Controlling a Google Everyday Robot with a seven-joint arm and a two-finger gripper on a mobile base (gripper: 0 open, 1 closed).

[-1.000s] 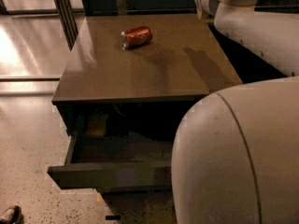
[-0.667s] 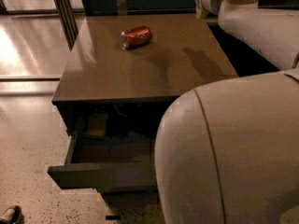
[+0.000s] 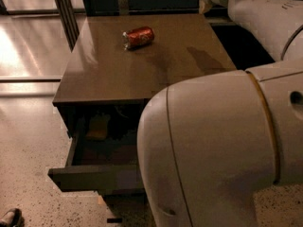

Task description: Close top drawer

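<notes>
Top drawer (image 3: 94,178) stands pulled out at lower left, under the brown cabinet top (image 3: 156,65). Your gripper sits out of view — you cannot tell its grasp. Red can (image 3: 138,36) lies upper centre.

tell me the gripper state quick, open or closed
gripper: cannot be told, it is not in view; the white arm fills the lower right and covers the right part of the open drawer.
</notes>
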